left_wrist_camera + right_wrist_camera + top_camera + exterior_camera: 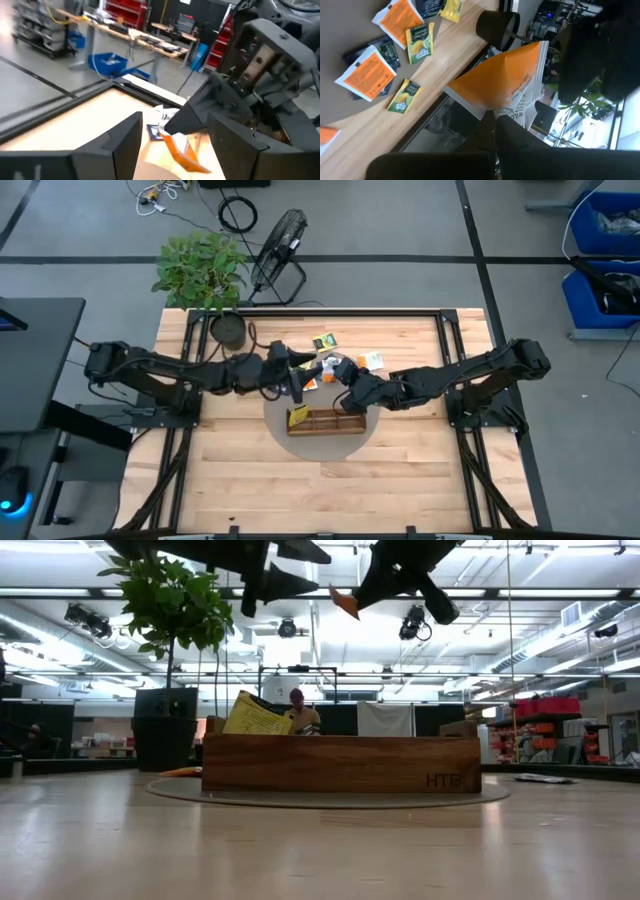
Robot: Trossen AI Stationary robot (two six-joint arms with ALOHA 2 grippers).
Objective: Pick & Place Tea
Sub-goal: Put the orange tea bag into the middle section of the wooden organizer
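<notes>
While the right gripper (495,122) pinched shut on the flat orange tea packet (502,82), aloft above the long brown wooden tray (325,422), we noted the left gripper (172,137) agape, empty; risk: slipping, missing the compartments.

Pale wood-plank table (400,480) with a slight sheen, smooth dark brown wooden tray (340,764), thin printed paper packets (367,74), orange packet (507,80) creased, matt dark plastic-looking fingers (122,142)
</notes>
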